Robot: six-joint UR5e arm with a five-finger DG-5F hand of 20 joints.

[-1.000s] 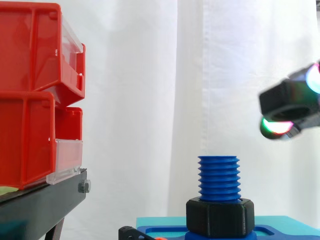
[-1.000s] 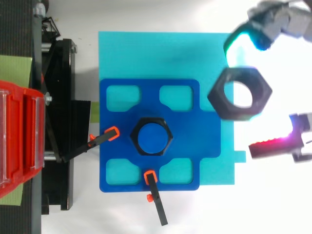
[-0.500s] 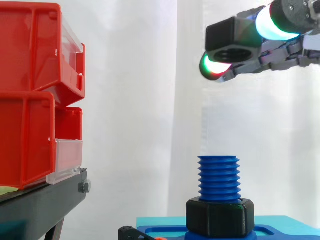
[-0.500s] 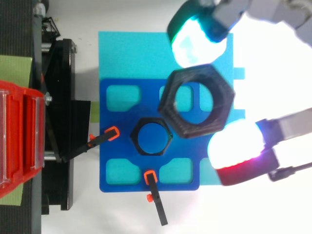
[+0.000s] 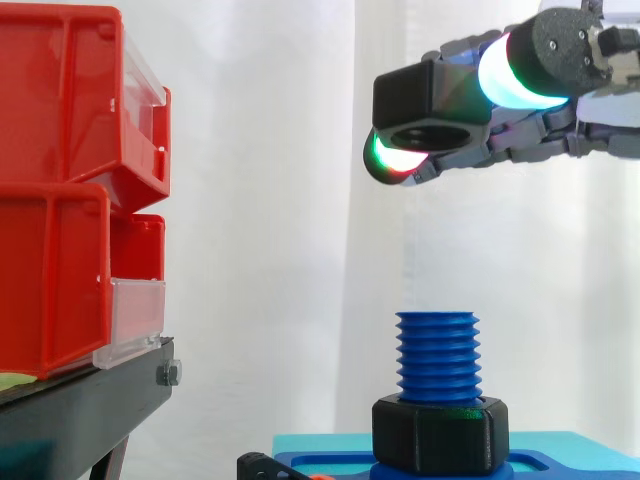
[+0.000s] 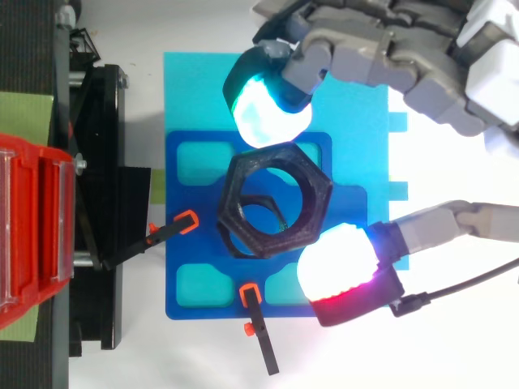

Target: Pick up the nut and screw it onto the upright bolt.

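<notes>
1 black nut pinched between glowing fingertips of the hand, well above the blue upright bolt, 2 red bins at left

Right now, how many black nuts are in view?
2. One nut pinched in the hand above the bolt; a second nut seated at the bolt's base on the blue plate.

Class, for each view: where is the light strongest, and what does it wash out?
Top view: the fingertips of the hand glow to plain white beside the nut. Side view: the bright curtain sets the nut off as a dark shape.
</notes>
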